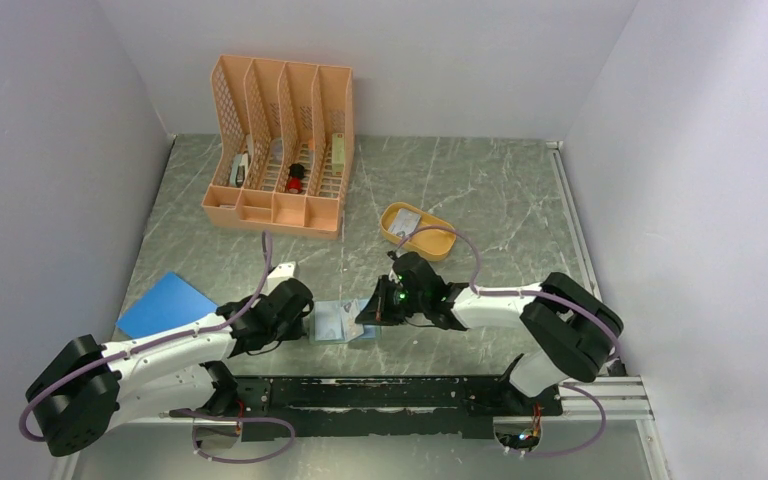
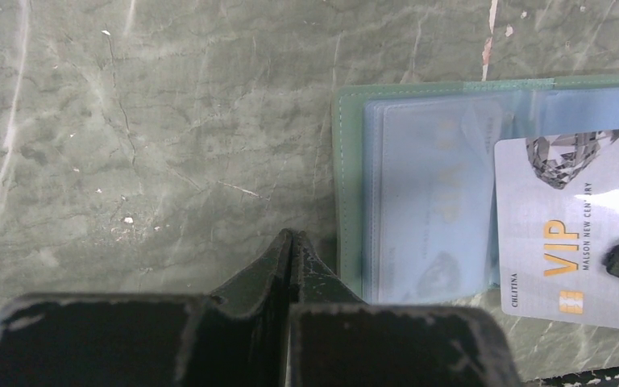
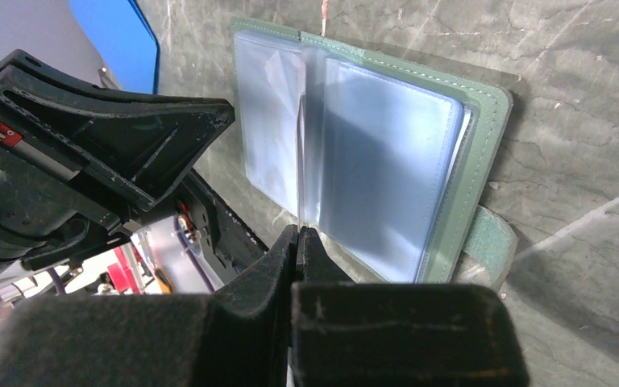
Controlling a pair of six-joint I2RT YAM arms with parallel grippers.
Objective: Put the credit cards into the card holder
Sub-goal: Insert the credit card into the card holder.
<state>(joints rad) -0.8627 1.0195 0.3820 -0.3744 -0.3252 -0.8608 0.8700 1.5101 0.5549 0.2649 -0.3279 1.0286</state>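
The card holder [image 1: 343, 322] lies open on the table between my two grippers, green outside [image 3: 483, 137] with clear pale-blue pockets [image 2: 419, 201]. My right gripper [image 3: 298, 231] is shut on one of the credit cards [image 2: 572, 234], a pale grey card marked VIP. That card sits over the right side of the holder. From the right wrist it shows edge-on [image 3: 301, 161] at the holder's fold. My left gripper [image 2: 292, 235] is shut on nothing, its tips just left of the holder's edge. Another credit card [image 1: 407, 220] lies in the orange oval tray [image 1: 438, 243].
An orange file rack [image 1: 280, 150] with small items stands at the back left. A bright blue flat sheet [image 1: 165, 303] lies at the left by my left arm. The black rail [image 1: 400, 392] runs along the near edge.
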